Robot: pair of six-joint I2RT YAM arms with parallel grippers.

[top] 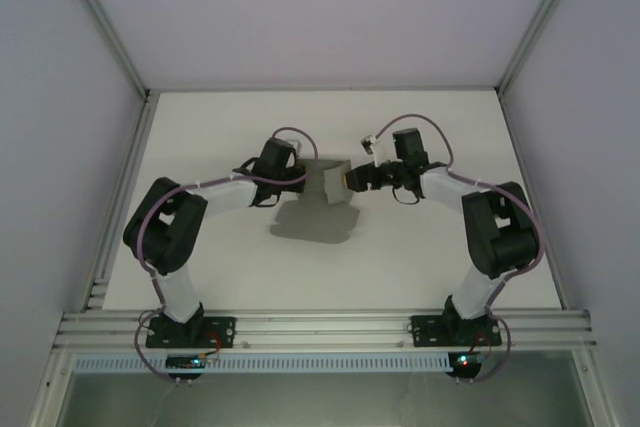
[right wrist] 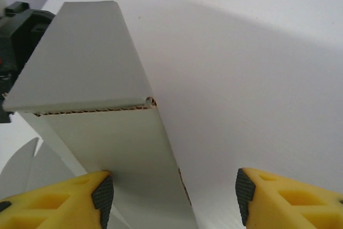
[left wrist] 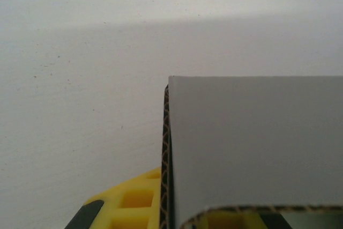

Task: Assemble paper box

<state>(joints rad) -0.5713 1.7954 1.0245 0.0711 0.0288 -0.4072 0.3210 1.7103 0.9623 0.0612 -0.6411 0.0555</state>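
The right gripper (right wrist: 172,194) stands spread around the near end of the paper box (right wrist: 91,57). One pad (right wrist: 103,191) rests against a grey side wall, and the other is well clear of the card. Opposite, the left gripper (left wrist: 167,214) is pressed together on a single wall of the box, whose corrugated edge runs up between its yellow fingers (left wrist: 131,205). Held between the two arms, the box hangs above the white tabletop (top: 430,257), near its middle, and throws a broad shadow (top: 315,222) toward the arm bases. Loose flaps (right wrist: 27,164) trail beneath it in the right wrist view.

The danger here looks like a lopsided squeeze. With only one pad touching, a closing right gripper would likely shove the box sideways before it clamps, twisting it in the left gripper's thin pinch. Card this light could crease at a fold, or slip free and drop to the tabletop. The hanging flaps could also catch a finger.

The box appears to lie with its long axis running from one gripper to the other. A raw cut edge is turned toward the right gripper and a broad panel faces up. The overhead view is too small to confirm this.
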